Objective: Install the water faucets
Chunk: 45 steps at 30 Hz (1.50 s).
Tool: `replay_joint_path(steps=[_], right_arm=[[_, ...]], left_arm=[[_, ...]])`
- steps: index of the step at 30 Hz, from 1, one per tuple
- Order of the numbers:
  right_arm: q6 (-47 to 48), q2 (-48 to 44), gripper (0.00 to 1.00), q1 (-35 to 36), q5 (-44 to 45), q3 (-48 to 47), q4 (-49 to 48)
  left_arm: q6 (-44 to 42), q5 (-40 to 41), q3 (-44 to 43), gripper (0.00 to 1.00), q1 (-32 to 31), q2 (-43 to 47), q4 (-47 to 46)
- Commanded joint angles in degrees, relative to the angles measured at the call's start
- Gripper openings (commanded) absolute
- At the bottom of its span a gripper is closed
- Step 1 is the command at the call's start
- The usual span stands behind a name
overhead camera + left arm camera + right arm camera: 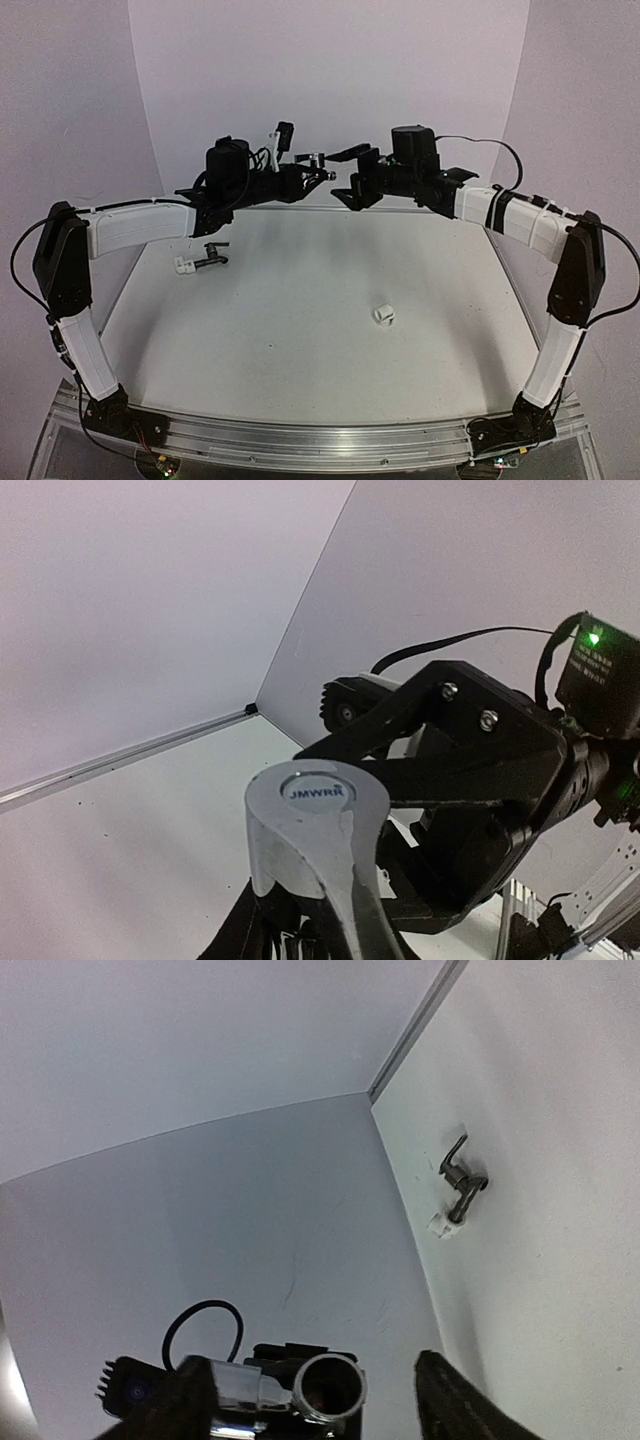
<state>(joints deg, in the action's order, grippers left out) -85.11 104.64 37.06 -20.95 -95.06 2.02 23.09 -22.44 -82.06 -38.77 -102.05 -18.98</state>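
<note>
the step in hand looked like the handling of the shiny silver lever-handled metal faucet (318, 825) in mid-air, above the far part of the white table (300, 360). the left claw (322, 176) was clenched on it, grasping it low on the body with the round capped top turned towards the left wrist camera. the right claw (312, 1365) was released, its fingers (190, 1400) spread wide either side of the faucet's open tubular end and apparently clear of it.

the dark grey-black metal faucet (212, 254) lay on its side on the table's left part, touching a small white plastic cylindrical fitting (185, 266) at one end; it seemed already joined to it. a second small white plastic fitting (384, 314) sat alone near the table's middle-right, well apart from both claws.

the next move probably called for bringing the silver faucet down to that loose fitting, with the free right claw steadying the fitting and the threaded end lined up squarely.

no container showed in any view.
</note>
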Motion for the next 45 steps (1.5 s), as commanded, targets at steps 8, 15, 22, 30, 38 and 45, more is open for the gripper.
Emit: replay_joint_path(steps=[8, 15, 22, 30, 38, 45], right_arm=[[63.4, -19.1, 0.98, -3.7, 12.6, 20.9, 7.5], [75.4, -20.9, 0.98, -3.8, 20.2, 25.1, 22.2], [74.4, -13.7, 0.98, -3.6, 7.8, 21.6, 37.2], [69.0, -1.4, 0.90, -0.7, 11.1, 15.0, 45.2], [41.8, 3.5, 0.98, 1.0, 19.8, 13.0, 46.3], [12.2, 7.8, 0.98, 3.9, 25.3, 5.6, 54.0]], left_arm=[[22.9, -9.5, 11.1, 0.00, 7.9, 12.8, -1.0], [29.3, -14.1, 19.6, 0.00, 10.0, 19.0, -0.5], [30.1, -13.1, 25.8, 0.00, 10.8, 24.4, 3.9], [27.9, -8.1, 34.4, 0.00, 10.6, 29.7, 7.6], [26.9, -7.4, 37.7, 0.00, 10.4, 32.7, 7.7], [25.0, -8.8, 37.8, 0.00, 10.4, 32.8, 7.7]])
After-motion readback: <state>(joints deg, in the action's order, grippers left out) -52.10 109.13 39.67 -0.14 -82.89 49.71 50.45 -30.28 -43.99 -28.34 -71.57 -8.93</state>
